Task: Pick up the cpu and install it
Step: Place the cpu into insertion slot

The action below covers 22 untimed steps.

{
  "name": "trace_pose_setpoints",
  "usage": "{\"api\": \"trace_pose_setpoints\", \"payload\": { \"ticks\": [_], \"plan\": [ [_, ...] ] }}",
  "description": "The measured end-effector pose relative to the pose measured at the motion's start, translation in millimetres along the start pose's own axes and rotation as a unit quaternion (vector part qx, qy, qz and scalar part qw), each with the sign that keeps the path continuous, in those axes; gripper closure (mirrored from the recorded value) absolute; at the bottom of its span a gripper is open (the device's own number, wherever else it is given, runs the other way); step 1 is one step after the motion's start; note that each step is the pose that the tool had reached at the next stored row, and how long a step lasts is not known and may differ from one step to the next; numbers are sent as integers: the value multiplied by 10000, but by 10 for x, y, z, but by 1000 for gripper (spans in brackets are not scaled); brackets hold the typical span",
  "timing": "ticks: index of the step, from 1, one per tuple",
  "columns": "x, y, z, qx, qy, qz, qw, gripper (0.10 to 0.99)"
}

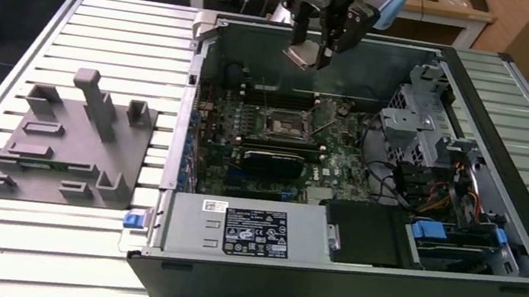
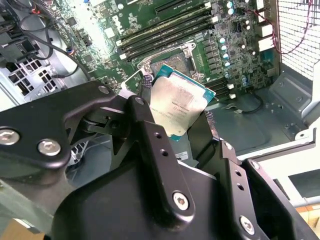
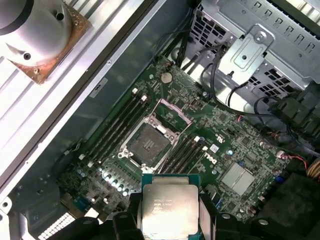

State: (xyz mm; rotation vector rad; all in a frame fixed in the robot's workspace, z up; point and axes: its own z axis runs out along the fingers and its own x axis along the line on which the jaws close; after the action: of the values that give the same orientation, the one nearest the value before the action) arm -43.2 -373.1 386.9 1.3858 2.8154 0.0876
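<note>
Lying open on its side, the big black-and-grey metal computer case (image 1: 328, 291) exposes the green motherboard (image 1: 344, 167), so the empty square metal-framed socket (image 1: 285, 126) faces up for install. The black two-finger gripper (image 1: 313, 53) hangs at 12 o'clock of the socket in the exterior view, clamped on the edges of the small flat square silver-topped cpu (image 1: 300, 56). The chip is well clear of the board, likely for lining up.

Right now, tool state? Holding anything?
Tool: closed on the cpu, held in the air over the motherboard; the cpu is not yet in the socket.
</note>
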Motion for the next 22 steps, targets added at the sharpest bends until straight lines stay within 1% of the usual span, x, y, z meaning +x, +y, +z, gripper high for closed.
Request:
{"api": "trace_pose_setpoints", "payload": {
  "ticks": [22],
  "plan": [
    [0, -1, 12, -6, -14, 266, 9996, 545]
  ]
}}
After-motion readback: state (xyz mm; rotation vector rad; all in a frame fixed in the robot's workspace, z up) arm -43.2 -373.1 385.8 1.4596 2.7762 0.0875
